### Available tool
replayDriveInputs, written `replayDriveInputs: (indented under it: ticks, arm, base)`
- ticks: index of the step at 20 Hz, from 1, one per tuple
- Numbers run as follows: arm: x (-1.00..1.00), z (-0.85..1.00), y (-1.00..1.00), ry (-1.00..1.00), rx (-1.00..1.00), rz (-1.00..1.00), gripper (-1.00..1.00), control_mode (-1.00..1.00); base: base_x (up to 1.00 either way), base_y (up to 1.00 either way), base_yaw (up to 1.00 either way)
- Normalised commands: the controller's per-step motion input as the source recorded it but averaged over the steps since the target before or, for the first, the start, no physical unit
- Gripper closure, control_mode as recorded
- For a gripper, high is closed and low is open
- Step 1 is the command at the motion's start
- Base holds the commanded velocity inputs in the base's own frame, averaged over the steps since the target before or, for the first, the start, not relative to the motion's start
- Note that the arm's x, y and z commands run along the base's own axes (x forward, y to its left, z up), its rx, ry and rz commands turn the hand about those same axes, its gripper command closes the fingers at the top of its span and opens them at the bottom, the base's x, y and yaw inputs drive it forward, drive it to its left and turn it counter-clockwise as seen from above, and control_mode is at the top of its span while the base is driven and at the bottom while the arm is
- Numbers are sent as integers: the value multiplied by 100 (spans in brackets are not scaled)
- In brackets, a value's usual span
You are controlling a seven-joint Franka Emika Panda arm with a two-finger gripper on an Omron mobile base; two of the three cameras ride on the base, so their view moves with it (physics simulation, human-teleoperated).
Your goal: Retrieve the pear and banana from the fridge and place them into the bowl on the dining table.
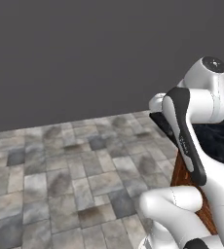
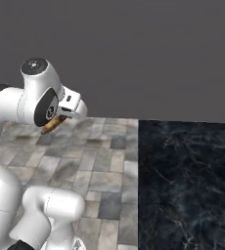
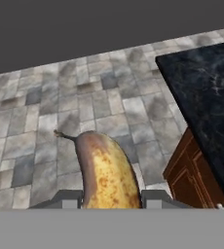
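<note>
One banana (image 3: 106,175) sat clamped in the gripper (image 3: 109,199), carried toward the dining table (image 3: 206,92) at right; bowl placement came next.

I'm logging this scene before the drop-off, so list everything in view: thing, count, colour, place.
banana: one, yellow with brown patches and a dark stem, held in the gripper above the floor, beside the table's corner.
dining table: one, black white-veined marble top on a brown wooden base, at the right of the right base view.
floor: one, grey-brown stone tiles, under and left of the table.
wall: one, plain dark grey, behind the floor.
arm: one, white with dark joints, raised near the table's corner.
gripper: one, grey fingers, shut on the banana.
</note>
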Motion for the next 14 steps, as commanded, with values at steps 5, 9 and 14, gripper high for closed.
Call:
replayDriveInputs:
  ticks: [5, 9, 14]
  arm:
    - [0, 0, 0, 0, 0, 0, 100, 100]
    - [0, 0, 0, 0, 0, 0, 100, 100]
    - [0, 0, 0, 0, 0, 0, 100, 100]
  base:
    - [0, 0, -36]
    - [0, 16, -35]
    - [10, 49, -32]
